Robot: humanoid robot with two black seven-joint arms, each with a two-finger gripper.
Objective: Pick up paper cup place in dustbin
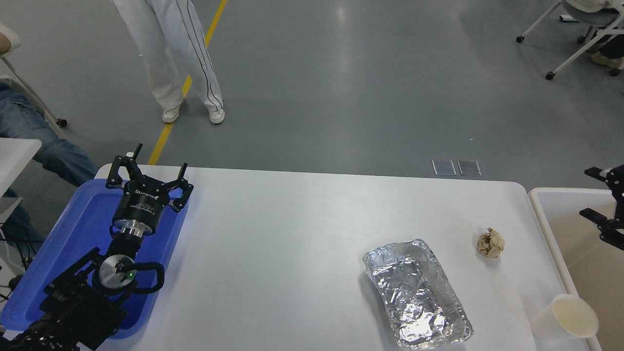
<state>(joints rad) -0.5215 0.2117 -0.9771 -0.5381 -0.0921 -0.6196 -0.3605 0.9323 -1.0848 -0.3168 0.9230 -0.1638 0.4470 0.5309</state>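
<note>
The small white paper cup (568, 317) stands tilted at the table's front right corner, its cream inside facing up, right beside the rim of the dustbin (537, 195). The dustbin is a large white bin with a beige inside, next to the table's right edge. My right gripper (586, 192) is open and empty; only its fingers show at the picture's right edge, above the bin's far part and well behind the cup. My left gripper (148, 163) is open and parked over the blue tray (83, 219) at the lower left.
A crinkled silver foil tray (417, 292) lies front right of the table's middle. A crumpled brown paper ball (490, 243) lies between it and the bin. A person's legs (168, 53) stand on the floor beyond the table's far left; wheeled chairs stand at the top right.
</note>
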